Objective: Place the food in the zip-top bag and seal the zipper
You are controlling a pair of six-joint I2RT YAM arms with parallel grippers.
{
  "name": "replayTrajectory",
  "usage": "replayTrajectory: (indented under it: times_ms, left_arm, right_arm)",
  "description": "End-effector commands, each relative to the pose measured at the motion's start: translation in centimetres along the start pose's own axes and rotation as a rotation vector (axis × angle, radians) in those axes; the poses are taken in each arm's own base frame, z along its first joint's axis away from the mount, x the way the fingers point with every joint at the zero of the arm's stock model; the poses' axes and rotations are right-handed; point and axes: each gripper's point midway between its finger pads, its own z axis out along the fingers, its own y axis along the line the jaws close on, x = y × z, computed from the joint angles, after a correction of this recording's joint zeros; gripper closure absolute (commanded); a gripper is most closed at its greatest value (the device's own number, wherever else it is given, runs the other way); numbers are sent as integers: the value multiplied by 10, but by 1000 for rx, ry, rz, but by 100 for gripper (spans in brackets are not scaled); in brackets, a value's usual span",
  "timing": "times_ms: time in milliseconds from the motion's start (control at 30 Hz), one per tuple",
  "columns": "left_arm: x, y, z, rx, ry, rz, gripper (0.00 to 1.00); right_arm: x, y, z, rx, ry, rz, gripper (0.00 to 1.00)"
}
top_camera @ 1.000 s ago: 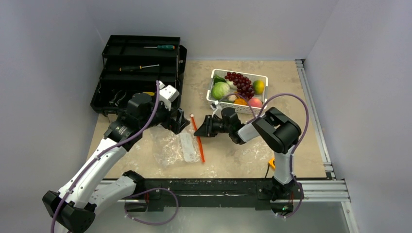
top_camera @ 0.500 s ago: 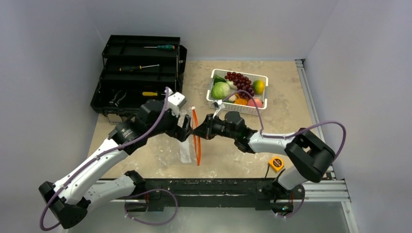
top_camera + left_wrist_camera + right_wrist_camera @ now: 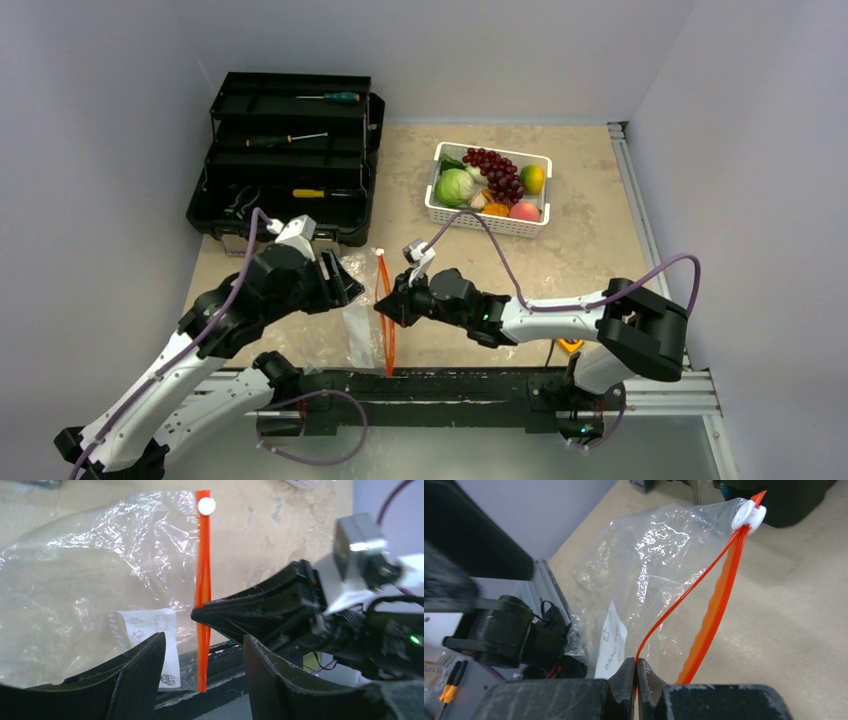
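The clear zip-top bag [image 3: 355,300] lies at the table's near edge with its white label [image 3: 150,630] showing. Its orange-red zipper [image 3: 384,320] runs front to back, with the white slider [image 3: 749,514] at the far end. My right gripper [image 3: 636,661] is shut on one side of the zipper strip, and the mouth is parted a little. It sits just right of the strip in the top view [image 3: 383,307]. My left gripper [image 3: 340,283] is open and holds nothing, over the bag, just left of its zipper; the strip shows beyond the gap between its fingers [image 3: 135,675]. The food lies in the basket: cabbage [image 3: 455,186], grapes [image 3: 497,170], lemon [image 3: 533,178], peach [image 3: 524,211].
A white perforated basket [image 3: 485,226] stands at the back right. An open black toolbox [image 3: 290,150] with screwdrivers fills the back left. A small yellow object [image 3: 568,346] lies by the right arm's base. The black front rail [image 3: 440,385] runs just below the bag.
Both arms have drawn back toward the near edge. The bag has come with them, pinched by its zipper in the right gripper, and now reaches the front rail.
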Motion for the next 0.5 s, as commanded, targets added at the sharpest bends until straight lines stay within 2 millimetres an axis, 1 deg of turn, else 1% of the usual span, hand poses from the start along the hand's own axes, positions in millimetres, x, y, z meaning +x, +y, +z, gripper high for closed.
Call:
replayTrajectory:
  times_ms: [0, 133, 233, 333, 467]
  left_arm:
    - [0, 2, 4, -78, 23, -55, 43]
    - [-6, -9, 9, -124, 22, 6, 43]
    - [-9, -10, 12, -169, 9, 37, 44]
    - [-12, -5, 14, -212, -12, 62, 49]
    - [-15, -4, 18, -241, -8, 96, 58]
  right_arm:
    - [-32, 35, 7, -53, -107, -31, 100]
    - [-37, 54, 4, -78, -129, -41, 100]
    - [-43, 60, 0, -85, -145, -41, 100]
    - [-50, 65, -5, -96, -167, -40, 100]
    - [-62, 69, -12, -94, -197, -53, 100]
